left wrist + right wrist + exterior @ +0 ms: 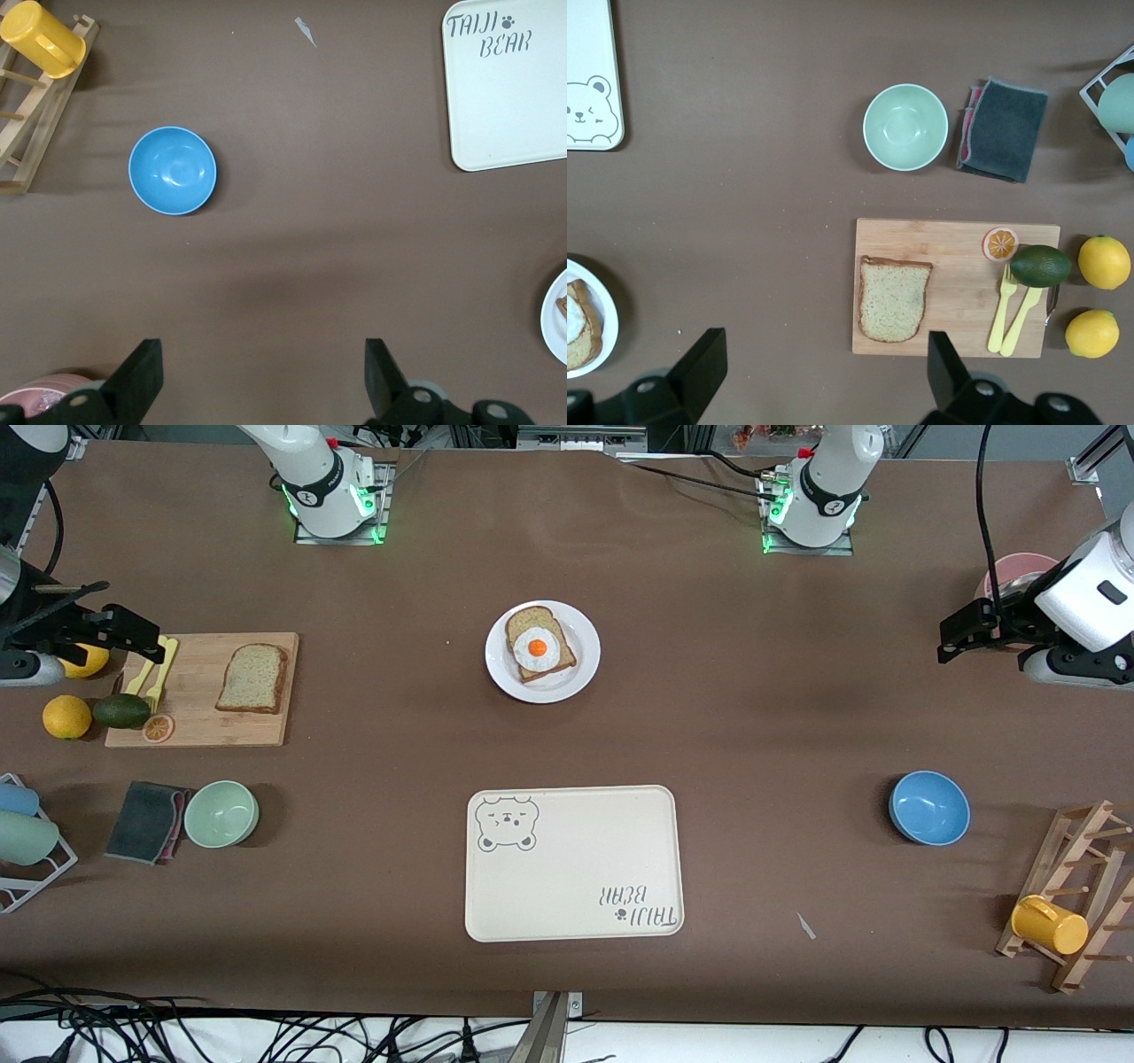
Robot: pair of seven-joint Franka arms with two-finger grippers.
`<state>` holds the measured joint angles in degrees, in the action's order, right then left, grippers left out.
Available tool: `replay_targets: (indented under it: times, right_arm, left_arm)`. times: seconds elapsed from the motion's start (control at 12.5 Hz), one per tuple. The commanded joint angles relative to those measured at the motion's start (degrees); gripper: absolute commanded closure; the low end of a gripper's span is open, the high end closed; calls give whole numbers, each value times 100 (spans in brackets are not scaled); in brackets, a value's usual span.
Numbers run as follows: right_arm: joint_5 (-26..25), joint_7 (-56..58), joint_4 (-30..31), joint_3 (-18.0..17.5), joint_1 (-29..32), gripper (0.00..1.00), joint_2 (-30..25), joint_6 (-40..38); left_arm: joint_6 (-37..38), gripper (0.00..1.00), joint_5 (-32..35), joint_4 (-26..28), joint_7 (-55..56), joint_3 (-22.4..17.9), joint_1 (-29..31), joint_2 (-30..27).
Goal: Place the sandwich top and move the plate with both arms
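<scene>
The sandwich top (253, 678) (895, 299), a plain speckled bread slice, lies flat on a wooden cutting board (199, 717) toward the right arm's end of the table. The white plate (585, 657) (607, 323) (556, 319) sits mid-table and carries another slice topped with a fried egg (537, 648). My right gripper (131, 620) (826, 345) hangs open and empty high above the table near the board's bread-side edge. My left gripper (957, 636) (263, 354) hovers open and empty over bare table at the left arm's end.
A cream bear tray (574, 864) lies nearer the camera than the plate. A blue bowl (928, 807), wooden rack with yellow mug (1050, 924) and pink bowl (1019, 571) stand at the left arm's end. A green bowl (221, 813), grey cloth (144, 821), lemons, avocado and yellow forks are by the board.
</scene>
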<state>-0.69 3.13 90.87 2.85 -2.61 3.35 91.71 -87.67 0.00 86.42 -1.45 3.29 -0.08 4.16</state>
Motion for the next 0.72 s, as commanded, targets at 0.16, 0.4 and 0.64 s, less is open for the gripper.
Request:
replay_targets:
  times: [0.16,0.4,0.64]
  right_arm:
    - [-81,47,98,-3,6,0,-80,-65]
    - [-72,38,89,-3,6,0,-80,-65]
    - [-54,-14,89,-3,6,0,-80,-109]
  left_arm:
    - [83,0,-36,68,-92,49,61,-117]
    - [83,0,-36,68,-92,40,61,-117]
    - [92,0,-36,68,-92,40,61,-117]
